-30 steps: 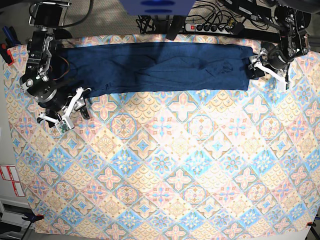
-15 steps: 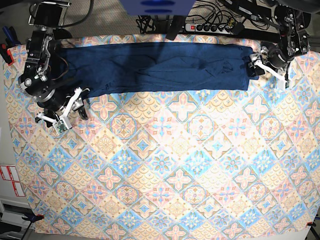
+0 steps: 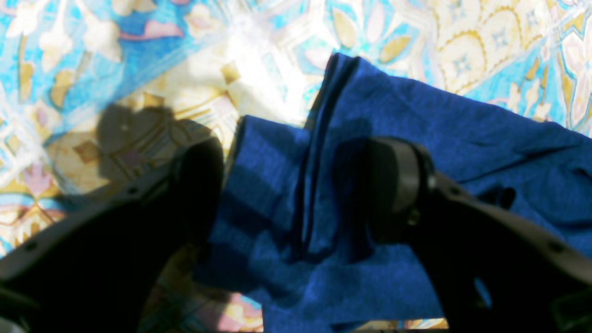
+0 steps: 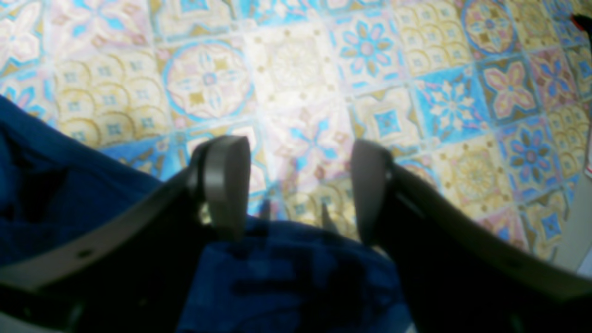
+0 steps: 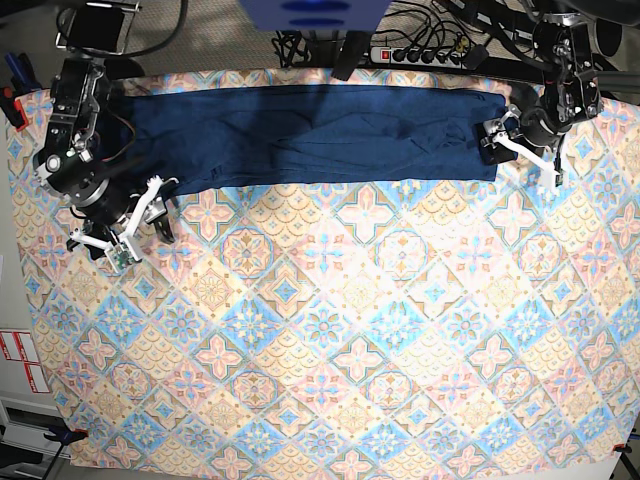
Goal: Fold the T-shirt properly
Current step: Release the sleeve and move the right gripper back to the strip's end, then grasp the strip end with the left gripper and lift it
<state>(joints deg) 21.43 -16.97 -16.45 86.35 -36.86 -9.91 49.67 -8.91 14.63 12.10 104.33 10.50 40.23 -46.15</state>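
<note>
Inspecting jaws first: both pairs stand spread wide, nothing pinched in either.
Left gripper (image 3: 296,185): released; in its wrist view the two dark fingers (image 3: 397,185) straddle a folded corner of the T-shirt (image 3: 416,138), with cloth lying in the gap between them and no pad seen pressing on it.
Left gripper, overhead: sits at the end of the garment on the base view's right (image 5: 517,140), over or at the cloth edge; contact cannot be told.
Right gripper (image 4: 296,185): released; between its grey pads (image 4: 226,180) shows bare patterned tablecloth (image 4: 296,60), with the navy fabric directly below the fingertips and running off to the lower left of that view.
Right gripper, overhead: sits just beside the near corner of the garment at the base view's left (image 5: 135,222), over the cloth-covered table, apart from the fabric.
T-shirt, position: laid out as a long dark navy band (image 5: 300,135) between the two grippers, along the far edge of the table, wrinkled through its middle.
T-shirt, fold state: edges at the left gripper's end show stacked layers, one hem ridge running between the fingers.
Beyond the garment: a power strip (image 5: 425,54) and cables lie past the far table edge.
Near side of the jaws: the tablecloth spreads flat toward the near edge.
</note>
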